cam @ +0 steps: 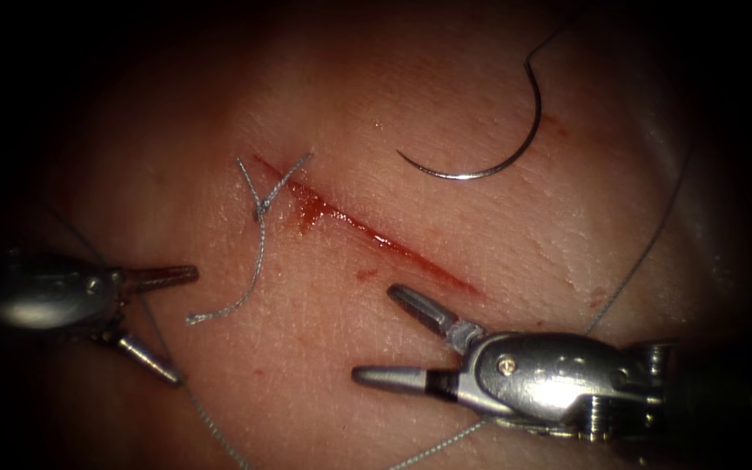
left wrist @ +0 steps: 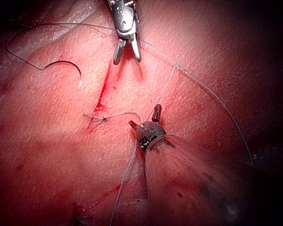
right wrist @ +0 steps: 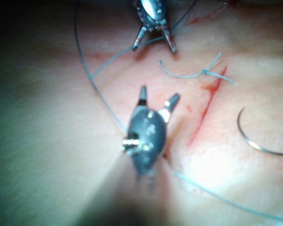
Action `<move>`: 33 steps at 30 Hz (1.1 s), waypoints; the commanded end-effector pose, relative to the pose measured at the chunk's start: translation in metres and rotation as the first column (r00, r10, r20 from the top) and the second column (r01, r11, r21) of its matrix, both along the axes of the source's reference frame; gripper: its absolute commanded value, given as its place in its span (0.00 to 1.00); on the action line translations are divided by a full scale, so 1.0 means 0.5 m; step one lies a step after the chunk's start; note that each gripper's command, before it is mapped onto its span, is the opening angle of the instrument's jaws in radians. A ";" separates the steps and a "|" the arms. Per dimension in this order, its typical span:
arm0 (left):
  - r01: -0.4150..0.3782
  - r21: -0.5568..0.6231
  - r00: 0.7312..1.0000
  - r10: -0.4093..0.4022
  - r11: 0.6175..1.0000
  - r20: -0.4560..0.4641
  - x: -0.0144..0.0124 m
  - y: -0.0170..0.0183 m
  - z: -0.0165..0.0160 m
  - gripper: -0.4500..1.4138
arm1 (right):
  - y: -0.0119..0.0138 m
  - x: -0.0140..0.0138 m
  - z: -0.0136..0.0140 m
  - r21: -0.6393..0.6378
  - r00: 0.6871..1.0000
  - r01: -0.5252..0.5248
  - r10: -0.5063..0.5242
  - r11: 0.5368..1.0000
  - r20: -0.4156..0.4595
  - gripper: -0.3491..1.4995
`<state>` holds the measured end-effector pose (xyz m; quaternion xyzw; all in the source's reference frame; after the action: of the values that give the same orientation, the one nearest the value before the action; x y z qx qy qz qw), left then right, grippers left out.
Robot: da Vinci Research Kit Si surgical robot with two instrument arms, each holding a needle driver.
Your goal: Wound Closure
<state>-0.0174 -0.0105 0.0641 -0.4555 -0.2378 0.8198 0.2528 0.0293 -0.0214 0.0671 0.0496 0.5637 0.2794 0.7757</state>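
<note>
Nearest the endoscope, low on the right of the cut, the right tool (cam: 389, 335) lies with its shaft running in from the right and its two jaws spread wide, holding nothing; one jaw points up and left toward the cut, the other points left along the tissue (cam: 324, 409). Its own wrist view shows the same wide fork (right wrist: 158, 96), empty, with the long thread (right wrist: 92, 82) passing beside the tool body. Across on the left, the left tool (cam: 171, 326) also stands wide open and empty, one jaw aimed right, the other down and right; the long thread (cam: 206, 422) runs just past its lower jaw. Between the two tools, the cut (cam: 376, 235) runs as a slanted red line from upper left to lower right, wet with red fluid (cam: 311, 209). At its upper left end sits a knot (cam: 261, 209) with two short tails above and a longer cut tail (cam: 245, 292) trailing down and left. Farthest back, right of the cut, the needle (cam: 515, 144) lies loose on the tissue, not in it; its arc bulges down and right, the tip pointing left, the thread end uppermost.
</note>
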 end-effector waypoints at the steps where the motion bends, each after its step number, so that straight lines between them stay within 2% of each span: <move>1: -0.006 -0.007 0.999 0.006 1.000 -0.036 -0.0009 -0.0014 0.0021 0.50 | -0.0016 0.0013 0.0005 0.004 1.000 0.001 -0.001 1.000 -0.001 0.88; 5: -0.014 -0.033 0.991 0.009 0.999 -0.135 -0.0008 -0.0027 0.0054 0.48 | -0.0017 0.0016 0.0003 -0.001 1.000 0.002 -0.002 1.000 0.001 0.88; 8: -0.029 -0.033 0.987 0.023 0.999 -0.159 0.0002 -0.0032 0.0061 0.48 | -0.0018 0.0016 0.0002 -0.001 1.000 0.002 -0.002 1.000 0.001 0.88; 9: -0.030 -0.032 0.987 0.025 0.999 -0.158 0.0007 -0.0033 0.0058 0.49 | -0.0019 0.0017 0.0002 -0.001 1.000 0.002 -0.002 1.000 0.001 0.88; 10: -0.020 -0.010 0.987 0.019 1.000 -0.158 0.0023 -0.0034 0.0045 0.59 | -0.0020 0.0017 0.0001 -0.001 1.000 0.002 -0.002 1.000 0.001 0.88; 11: -0.020 -0.010 0.987 0.019 1.000 -0.158 0.0023 -0.0034 0.0045 0.59 | -0.0020 0.0017 0.0001 -0.001 1.000 0.002 -0.002 1.000 0.001 0.88; 14: -0.023 0.118 0.991 0.038 0.993 -0.128 0.0053 -0.0035 0.0010 0.69 | -0.0020 0.0017 0.0001 -0.006 1.000 0.004 -0.004 1.000 0.002 0.88; 16: -0.056 0.226 0.994 0.075 0.973 -0.078 0.0076 -0.0035 -0.0024 0.76 | -0.0020 0.0017 0.0001 -0.006 1.000 0.004 -0.004 1.000 0.002 0.88; 20: -0.099 0.305 0.995 0.095 0.947 0.027 0.0124 -0.0017 -0.0092 0.80 | -0.0021 0.0017 0.0000 -0.006 1.000 0.006 -0.006 1.000 0.004 0.88; 26: -0.059 0.305 0.998 0.053 0.951 0.027 0.0202 0.0050 -0.0187 0.82 | -0.0024 0.0022 -0.0003 -0.006 1.000 0.005 -0.005 1.000 0.005 0.88; 29: -0.008 0.242 1.000 0.006 0.970 0.009 0.0224 0.0092 -0.0234 0.78 | -0.0025 0.0023 -0.0004 -0.010 1.000 0.008 -0.008 1.000 0.008 0.88; 31: 0.034 0.188 0.999 -0.035 0.981 0.002 0.0216 0.0116 -0.0254 0.76 | -0.0024 0.0026 -0.0004 -0.010 1.000 0.007 -0.007 1.000 0.009 0.88; 33: 0.077 0.136 0.997 -0.079 0.988 0.008 0.0184 0.0128 -0.0263 0.73 | -0.0023 0.0031 -0.0005 -0.008 1.000 0.009 -0.009 1.000 0.006 0.88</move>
<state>-0.0085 -0.0034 0.0501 -0.4571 -0.2608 0.7895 0.3158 0.0302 -0.0217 0.0665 0.0459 0.5619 0.2731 0.7795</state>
